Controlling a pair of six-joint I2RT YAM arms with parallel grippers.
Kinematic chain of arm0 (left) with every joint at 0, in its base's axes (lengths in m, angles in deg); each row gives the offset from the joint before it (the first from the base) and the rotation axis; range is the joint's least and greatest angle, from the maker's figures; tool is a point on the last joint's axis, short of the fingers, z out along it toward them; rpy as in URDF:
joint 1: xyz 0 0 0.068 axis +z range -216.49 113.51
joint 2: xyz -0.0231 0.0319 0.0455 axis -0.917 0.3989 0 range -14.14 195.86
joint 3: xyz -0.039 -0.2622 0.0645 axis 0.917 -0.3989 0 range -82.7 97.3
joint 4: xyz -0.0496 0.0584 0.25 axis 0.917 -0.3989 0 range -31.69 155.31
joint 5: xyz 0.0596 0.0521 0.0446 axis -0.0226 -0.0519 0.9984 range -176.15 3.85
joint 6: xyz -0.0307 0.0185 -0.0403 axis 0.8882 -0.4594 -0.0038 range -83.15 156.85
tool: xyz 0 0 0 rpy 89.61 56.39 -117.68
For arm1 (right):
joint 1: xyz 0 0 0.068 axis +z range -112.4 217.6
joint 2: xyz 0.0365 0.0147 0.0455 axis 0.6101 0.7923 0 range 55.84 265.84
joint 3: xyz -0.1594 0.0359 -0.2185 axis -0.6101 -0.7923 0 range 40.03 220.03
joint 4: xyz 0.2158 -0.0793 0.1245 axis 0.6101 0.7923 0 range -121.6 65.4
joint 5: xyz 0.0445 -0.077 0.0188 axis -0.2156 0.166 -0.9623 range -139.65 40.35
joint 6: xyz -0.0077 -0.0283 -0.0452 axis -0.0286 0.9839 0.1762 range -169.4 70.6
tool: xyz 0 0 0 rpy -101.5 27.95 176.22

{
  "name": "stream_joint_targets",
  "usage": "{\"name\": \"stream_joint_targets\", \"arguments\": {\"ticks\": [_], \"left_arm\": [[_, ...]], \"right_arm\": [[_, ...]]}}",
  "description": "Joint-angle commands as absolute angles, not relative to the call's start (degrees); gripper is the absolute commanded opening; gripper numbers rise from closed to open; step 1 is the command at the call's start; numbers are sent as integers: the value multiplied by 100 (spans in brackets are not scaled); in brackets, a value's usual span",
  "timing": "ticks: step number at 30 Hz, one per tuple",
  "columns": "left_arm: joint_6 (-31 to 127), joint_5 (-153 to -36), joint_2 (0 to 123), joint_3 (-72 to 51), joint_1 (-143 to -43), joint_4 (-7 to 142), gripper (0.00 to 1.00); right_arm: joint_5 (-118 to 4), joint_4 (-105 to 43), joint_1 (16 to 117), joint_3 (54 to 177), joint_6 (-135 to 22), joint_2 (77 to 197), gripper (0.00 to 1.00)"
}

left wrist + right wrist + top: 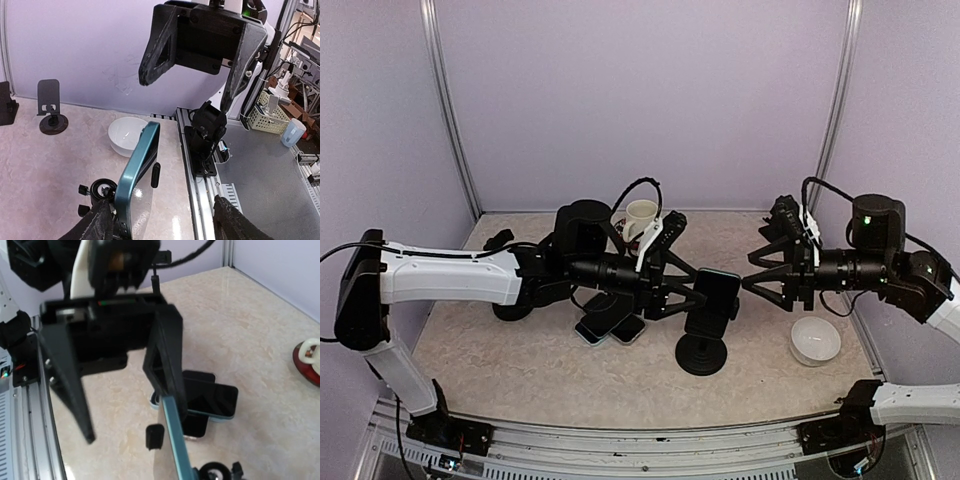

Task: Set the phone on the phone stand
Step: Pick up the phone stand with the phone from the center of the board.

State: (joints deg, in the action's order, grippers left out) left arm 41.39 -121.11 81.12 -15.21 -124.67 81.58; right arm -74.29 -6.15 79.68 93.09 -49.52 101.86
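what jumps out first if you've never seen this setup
A teal-edged phone stands upright at the black phone stand mid-table, and the left arm has its jaws open on either side of it. The right arm faces it from the other side, jaws spread and empty, near a white bowl.

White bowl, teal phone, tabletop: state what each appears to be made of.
Bowl: likely glazed ceramic or hard plastic; smooth white with soft glossy highlights. Phone: teal frame with a satin sheen, metal or plastic, cannot tell which; its face looks reflective like glass. Tabletop: beige mottled marble pattern with glossy reflections, probably laminate or polished stone.
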Motion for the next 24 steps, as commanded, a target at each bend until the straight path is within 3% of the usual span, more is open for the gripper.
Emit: {"name": "stream_joint_targets", "arguments": {"ticks": [1,7,13,16,24], "left_arm": [[4052,-12380,8280,-1187,-12413,8212,59],[3982,-12532,8458,-994,-12423,8083,39],[3958,-12557,8452,-973,-12424,8145,6],[3911,-12562,8432,-922,-12415,8135,0],[3774,-12310,8177,-777,-12323,8250,0]], "right_arm": [[-7339,-717,7926,9186,-5020,10089,60],[-7281,-700,7927,9188,-4969,10041,60],[-7242,-677,7926,9185,-4936,10046,60],[-7233,-681,7924,9191,-4925,10058,60],[-7217,-667,7917,9231,-4923,10084,60]]}}
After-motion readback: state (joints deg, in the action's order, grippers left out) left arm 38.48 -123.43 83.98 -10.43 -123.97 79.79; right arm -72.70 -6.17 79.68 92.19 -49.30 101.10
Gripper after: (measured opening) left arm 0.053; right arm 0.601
